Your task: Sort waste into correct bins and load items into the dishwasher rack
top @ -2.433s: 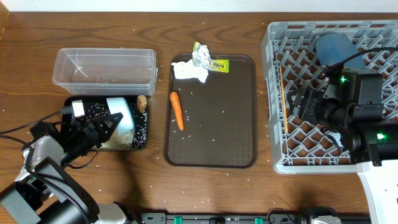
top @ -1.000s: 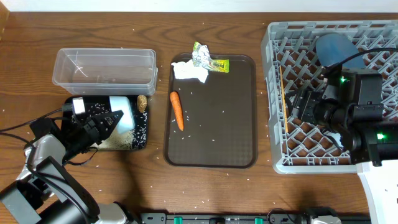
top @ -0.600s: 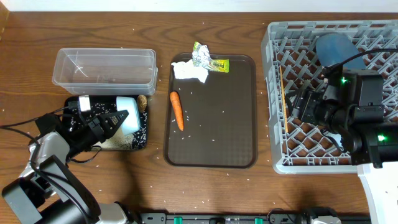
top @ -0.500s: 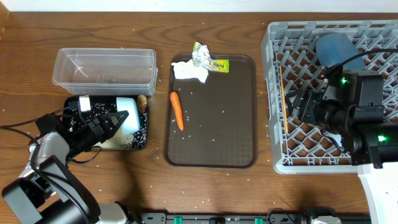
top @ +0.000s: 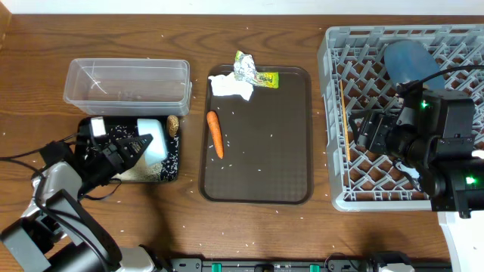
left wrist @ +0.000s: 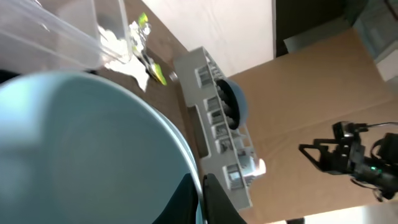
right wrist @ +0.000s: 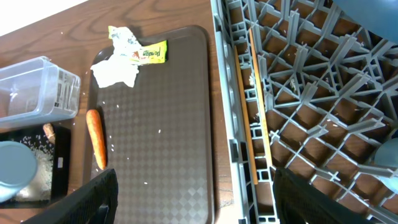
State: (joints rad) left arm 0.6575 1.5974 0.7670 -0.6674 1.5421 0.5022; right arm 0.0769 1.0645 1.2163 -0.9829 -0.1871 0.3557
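Observation:
My left gripper (top: 134, 146) is shut on the rim of the white bowl with pale blue outside (top: 153, 139), held tilted over the black tray (top: 175, 160), which has rice grains in it. In the left wrist view the bowl (left wrist: 74, 143) fills the left side and the jaws (left wrist: 200, 194) pinch its edge. A brown lump (top: 172, 125) lies at the tray's corner. The carrot stick (top: 215, 134), napkin (top: 231, 87), wrapper (top: 265, 78) and foil (top: 243, 66) lie on the brown tray. My right gripper (right wrist: 196, 180) is open and empty above the rack (top: 355, 181).
The clear tub (top: 128, 83) stands behind the black tray. The brown serving tray (top: 257, 143) sits mid-table. In the rack are a dark blue dish (top: 408, 59) and wooden sticks (top: 345, 113) along its left side. Rice grains are scattered on the table.
My left gripper with the bowl shifted slightly right over the black tray, then back a little left. The right arm shifted slightly right over the rack.

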